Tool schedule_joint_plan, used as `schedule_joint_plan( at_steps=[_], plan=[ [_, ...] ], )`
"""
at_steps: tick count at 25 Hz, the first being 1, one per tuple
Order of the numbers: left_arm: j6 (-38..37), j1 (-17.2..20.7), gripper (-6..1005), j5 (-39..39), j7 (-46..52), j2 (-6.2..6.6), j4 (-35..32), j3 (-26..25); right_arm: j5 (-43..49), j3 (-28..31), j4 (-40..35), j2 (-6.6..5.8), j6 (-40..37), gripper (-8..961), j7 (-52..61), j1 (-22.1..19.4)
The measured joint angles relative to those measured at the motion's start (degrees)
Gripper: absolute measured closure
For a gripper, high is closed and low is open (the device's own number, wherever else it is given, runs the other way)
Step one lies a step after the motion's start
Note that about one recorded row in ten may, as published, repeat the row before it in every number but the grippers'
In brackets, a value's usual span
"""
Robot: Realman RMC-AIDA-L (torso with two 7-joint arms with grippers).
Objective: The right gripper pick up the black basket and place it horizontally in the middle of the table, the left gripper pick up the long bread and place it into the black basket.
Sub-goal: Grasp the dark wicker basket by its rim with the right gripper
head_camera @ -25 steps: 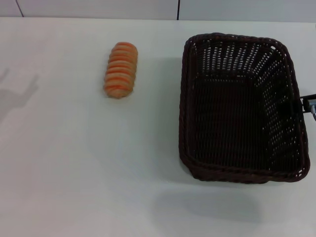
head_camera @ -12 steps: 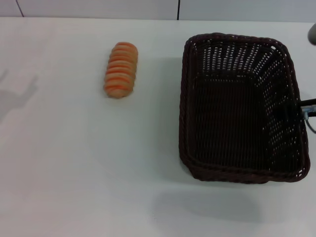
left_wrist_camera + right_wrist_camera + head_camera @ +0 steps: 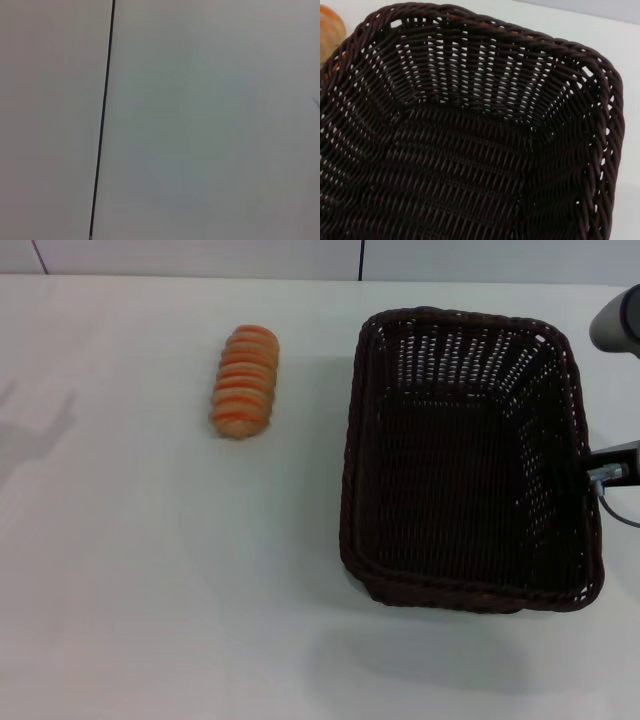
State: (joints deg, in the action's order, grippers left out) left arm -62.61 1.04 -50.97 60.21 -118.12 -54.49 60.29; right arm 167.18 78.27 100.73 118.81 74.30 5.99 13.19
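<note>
The black basket stands on the table at centre right, casting a shadow on the surface under its near edge. Its long side runs away from me. My right gripper reaches in from the right edge and is closing on the basket's right rim. The right wrist view looks down into the basket, with a corner of the long bread showing beyond the rim. The long bread lies on the table, left of the basket and apart from it. My left gripper is out of view.
A grey part of my right arm shows at the top right edge. The left arm's shadow falls on the table at far left. The left wrist view shows only white surface with a thin dark seam.
The basket has shifted left toward the table's middle, pushed by my right gripper. More of the right arm now shows at the top right. The bread has not moved.
</note>
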Motion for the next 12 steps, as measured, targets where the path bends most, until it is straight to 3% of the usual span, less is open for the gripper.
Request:
schedule_joint_plan(
  at_steps=[2, 12],
  plan=[
    [-0.1, 0.0, 143, 0.0, 0.0, 0.00, 0.0, 0.0, 0.0, -0.1, 0.2, 0.01, -0.3, 709, -0.8, -0.3],
    [-1.4, 0.2, 144, 0.1, 0.2, 0.00, 0.0, -0.6, 0.0, 1.4, 6.8, -0.17, -2.0, 715, -15.1, -4.3]
  ],
)
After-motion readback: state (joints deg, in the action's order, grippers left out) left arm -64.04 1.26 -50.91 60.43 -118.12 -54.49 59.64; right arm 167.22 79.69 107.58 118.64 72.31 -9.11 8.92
